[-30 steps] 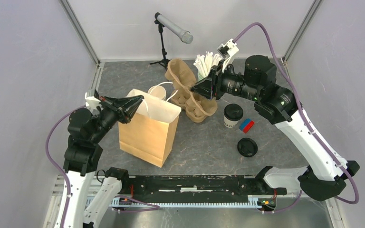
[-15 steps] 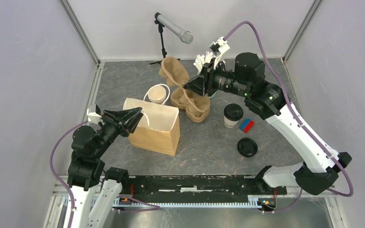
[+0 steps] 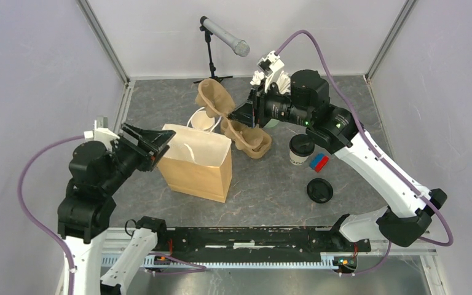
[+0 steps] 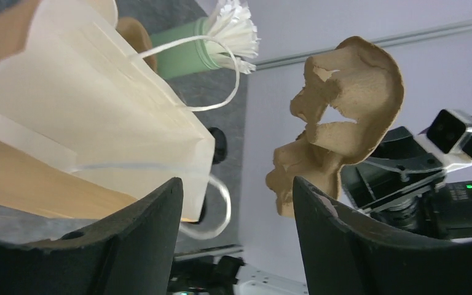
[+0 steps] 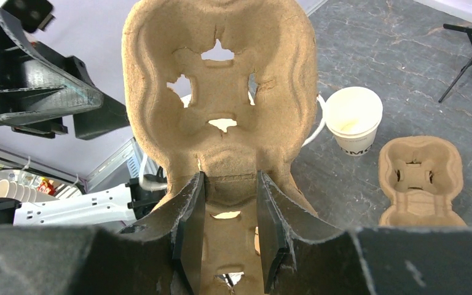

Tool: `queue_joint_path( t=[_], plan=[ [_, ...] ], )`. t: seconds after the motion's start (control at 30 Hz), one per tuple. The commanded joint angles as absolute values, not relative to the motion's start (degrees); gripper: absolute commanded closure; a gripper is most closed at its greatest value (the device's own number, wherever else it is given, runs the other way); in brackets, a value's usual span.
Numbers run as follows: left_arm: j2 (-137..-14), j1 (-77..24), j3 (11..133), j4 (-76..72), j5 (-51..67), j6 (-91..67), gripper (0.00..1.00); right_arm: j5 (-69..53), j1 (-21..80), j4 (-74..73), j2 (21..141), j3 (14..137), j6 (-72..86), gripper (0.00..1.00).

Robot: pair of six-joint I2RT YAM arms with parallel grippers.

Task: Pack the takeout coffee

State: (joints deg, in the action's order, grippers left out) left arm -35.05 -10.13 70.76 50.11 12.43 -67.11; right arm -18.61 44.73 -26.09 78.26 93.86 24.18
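Note:
The takeout coffee (image 3: 301, 149), a white cup with a black lid, stands on the table right of centre, untouched. A brown paper bag (image 3: 200, 165) stands open at the left centre; the left wrist view shows its pale inside (image 4: 98, 117). My left gripper (image 3: 163, 146) is open at the bag's left rim, with nothing between its fingers (image 4: 236, 184). My right gripper (image 3: 241, 114) is shut on a brown pulp cup carrier (image 3: 214, 98), holding it in the air beyond the bag. The carrier's middle ridge sits between the jaws (image 5: 230, 178).
A second pulp carrier (image 3: 250, 138) lies behind the bag, next to a lidless white cup (image 3: 204, 120). A loose black lid (image 3: 319, 190) and a red-and-blue block (image 3: 318, 161) lie near the coffee. A microphone on a tripod (image 3: 222, 37) stands at the back, and a green holder of white sticks (image 4: 190, 55).
My left gripper let go of the bag's handle, opened and drew back to the left. The right arm carried the pulp carrier leftward, closer to the bag.

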Motion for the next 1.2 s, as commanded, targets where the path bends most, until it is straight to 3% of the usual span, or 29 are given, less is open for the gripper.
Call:
queue_joint_path(
  t=[0.0,0.33,0.57,0.87,0.93,1.03,1.17],
  plan=[
    [-38.47,-10.20,78.61,60.05,7.65,-47.26,0.27,-17.62,44.81,-26.41,77.73,97.58,23.77,0.64],
    [-46.84,-10.20,83.71,65.06,-7.94,-33.75,0.27,-17.49,44.81,-30.19,77.46,99.45,22.86,0.64],
    [-57.77,-10.20,83.59,67.06,-6.30,-25.28,0.34,-16.62,44.84,-31.51,75.21,98.46,22.00,0.64],
    [-61.75,-10.20,82.05,64.54,-10.29,-16.85,0.37,-15.85,44.82,-34.02,73.69,98.99,19.59,0.63],
    [-61.58,-10.20,81.41,63.68,-7.57,-15.39,0.44,-15.64,44.80,-34.69,73.62,99.14,18.84,0.64],
    [-60.44,-10.22,80.92,61.83,-0.72,-14.54,0.66,-15.49,44.82,-35.45,73.52,99.21,17.98,0.63],
    [-59.20,-10.30,79.72,61.28,8.99,-15.83,0.85,-14.69,44.84,-36.66,72.90,99.08,17.18,0.63]
  ],
)
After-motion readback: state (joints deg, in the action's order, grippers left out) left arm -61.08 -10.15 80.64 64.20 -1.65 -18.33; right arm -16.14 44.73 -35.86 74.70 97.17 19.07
